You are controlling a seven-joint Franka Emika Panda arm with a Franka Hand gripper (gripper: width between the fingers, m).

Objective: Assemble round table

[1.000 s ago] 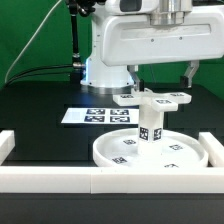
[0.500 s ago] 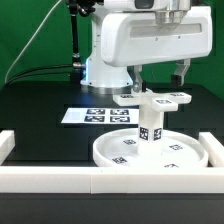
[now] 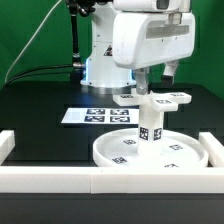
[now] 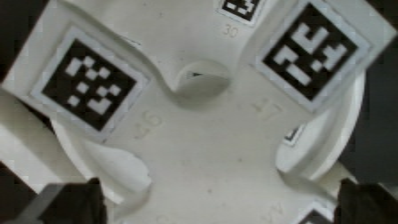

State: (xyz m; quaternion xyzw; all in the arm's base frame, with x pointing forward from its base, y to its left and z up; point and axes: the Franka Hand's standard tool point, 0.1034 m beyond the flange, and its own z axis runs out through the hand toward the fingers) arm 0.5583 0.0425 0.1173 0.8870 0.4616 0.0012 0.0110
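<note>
1. The large rimmed disc (image 3: 150, 152) lies on the black table (image 3: 40, 110) in the lower right of the frame, just behind the white border rail (image 3: 60, 178).
2. The short post (image 3: 150, 122) stands upright at the disc's centre.
3. The cross-shaped piece (image 3: 160, 98) sits on top of the post (its tags fill the wrist view (image 4: 196, 110)).
4. The pincer (image 3: 155, 78) hangs above the cross, fingers spread and holding nothing.
5. The marker board (image 3: 98, 116) lies at centre left.

White round disc (image 3: 150, 152), white post (image 3: 150, 120) and white cross-shaped piece (image 3: 165, 98), all w/ small b&w square tags; marker board (image 3: 98, 116) white w/ black-patterned tags; border rails (image 3: 120, 180) white; tabletop (image 3: 40, 110) black; backdrop (image 3: 30, 30) green.
</note>
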